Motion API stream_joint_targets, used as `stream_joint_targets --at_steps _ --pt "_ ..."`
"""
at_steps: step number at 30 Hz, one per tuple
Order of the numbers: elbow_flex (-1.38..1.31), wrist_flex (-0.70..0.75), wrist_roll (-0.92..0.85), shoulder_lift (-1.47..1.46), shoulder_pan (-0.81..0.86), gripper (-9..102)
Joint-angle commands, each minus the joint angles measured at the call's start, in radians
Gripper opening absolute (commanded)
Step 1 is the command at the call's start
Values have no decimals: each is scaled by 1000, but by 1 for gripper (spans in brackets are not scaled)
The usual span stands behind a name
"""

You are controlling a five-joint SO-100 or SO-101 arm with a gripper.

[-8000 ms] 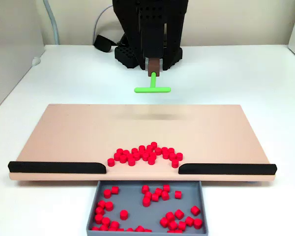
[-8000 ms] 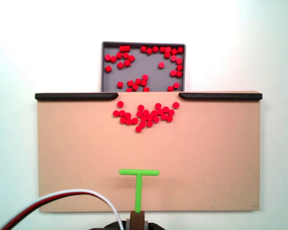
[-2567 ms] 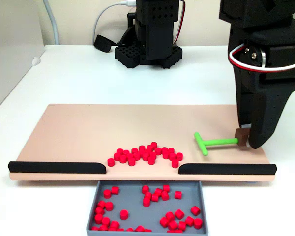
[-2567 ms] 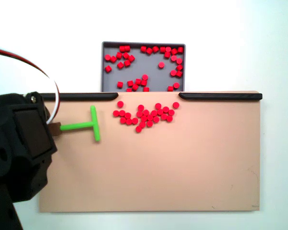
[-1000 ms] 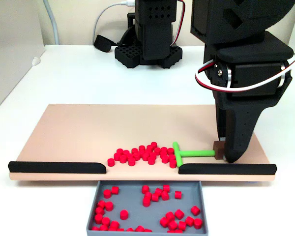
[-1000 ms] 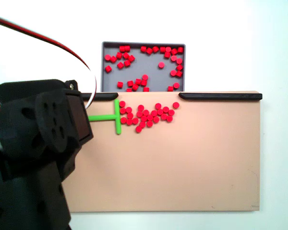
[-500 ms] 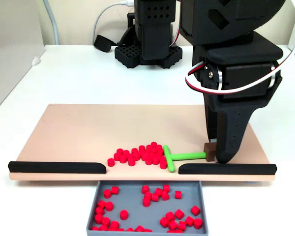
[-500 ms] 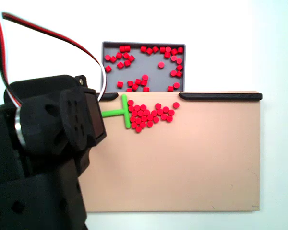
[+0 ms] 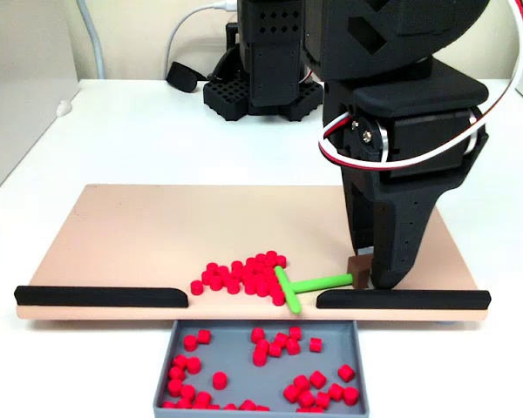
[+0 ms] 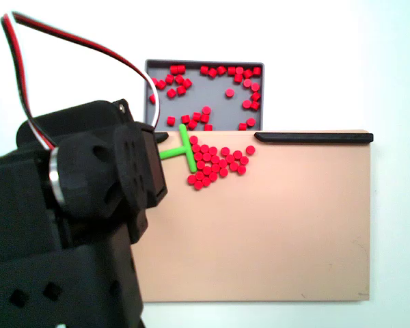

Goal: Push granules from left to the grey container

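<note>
We hold the green T-pusher (image 9: pixel 298 286) clamped in our gripper (image 9: pixel 363 272), its crossbar pressed against the left side of the granules (image 9: pixel 241 273), which lie to its right beside the gap into the grey container (image 9: pixel 359 348).

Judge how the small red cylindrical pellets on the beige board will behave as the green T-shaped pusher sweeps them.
The small red cylindrical pellets lie loose, so they probably scatter rather than move together. Being short cylinders, tipped ones may roll. The green T-shaped pusher bar is short; some likely slip past its ends.
</note>
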Motion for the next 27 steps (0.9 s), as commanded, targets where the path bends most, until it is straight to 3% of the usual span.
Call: stream_joint_targets --at_steps 1,27 --pt "-5 3 -41 -2 15 0" --pt "-6 2 -520 81 66 0"
